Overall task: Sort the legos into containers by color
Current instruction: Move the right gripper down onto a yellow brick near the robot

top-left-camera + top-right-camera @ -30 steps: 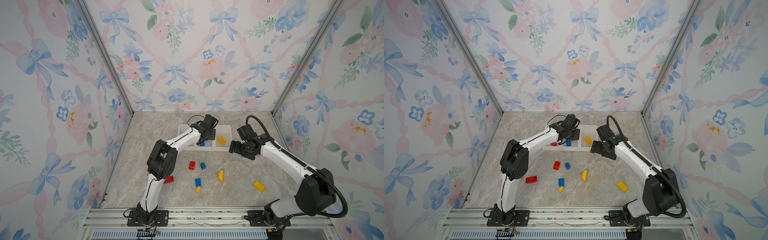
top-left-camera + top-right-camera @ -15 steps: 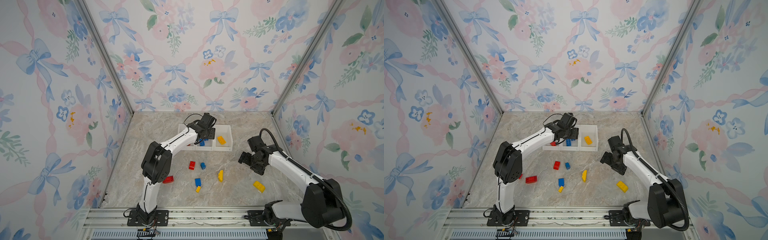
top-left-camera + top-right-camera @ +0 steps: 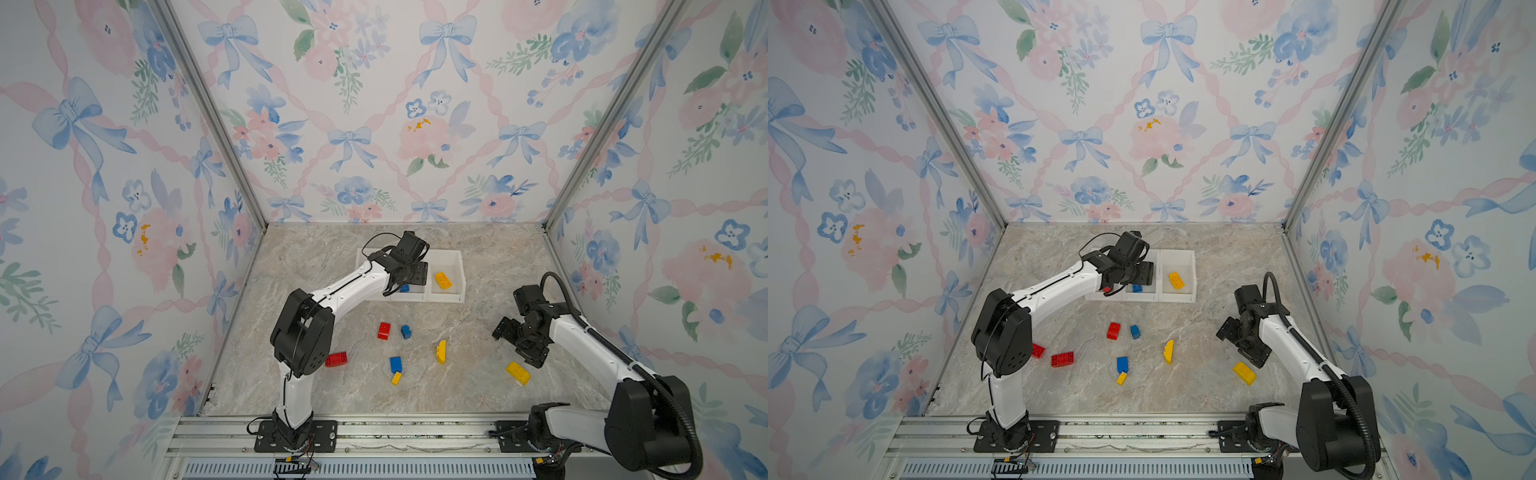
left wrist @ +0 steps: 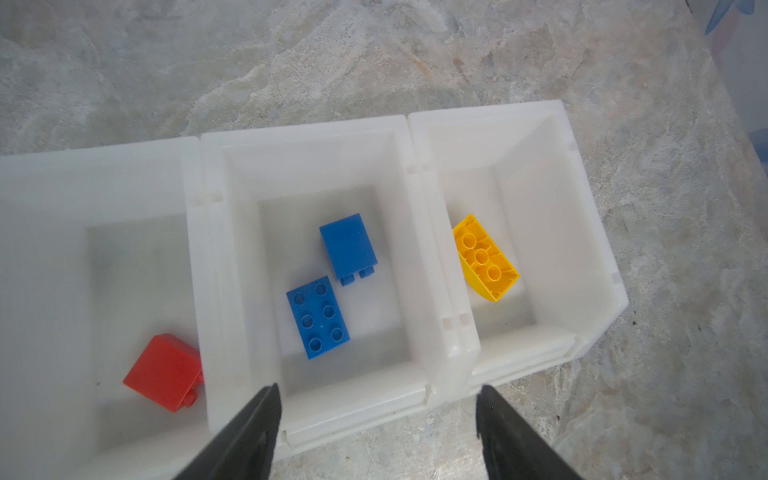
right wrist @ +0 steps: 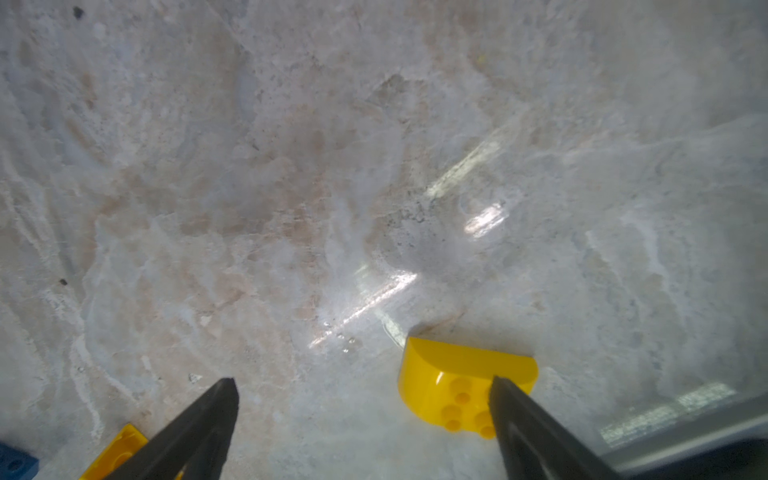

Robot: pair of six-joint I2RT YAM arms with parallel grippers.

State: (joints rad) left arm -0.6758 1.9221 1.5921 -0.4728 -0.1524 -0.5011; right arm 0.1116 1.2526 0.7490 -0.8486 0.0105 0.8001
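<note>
White arm (image 3: 353,286) stretched over containers (image 3: 446,297), left tool (image 4: 376,390) apart, right tool (image 5: 361,382) apart, low beside yellow brick (image 5: 449,374)

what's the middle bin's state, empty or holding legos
Not empty: the middle bin holds a studs-up blue brick and a tipped blue brick.

- Marbled tabletop (image 3: 324,266): beneath the left gripper (image 4: 377,390) and the right gripper (image 5: 362,381).
- Floral bow wallpaper (image 3: 374,124): beyond both.
- Aluminium corner posts (image 3: 208,112); slotted base rail (image 3: 415,432), behind both.

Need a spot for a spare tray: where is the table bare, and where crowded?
Bare: the marble between the containers and the right wall, and the back left corner beside the containers. Crowded: the middle in front of the containers, where loose legos lie scattered.
</note>
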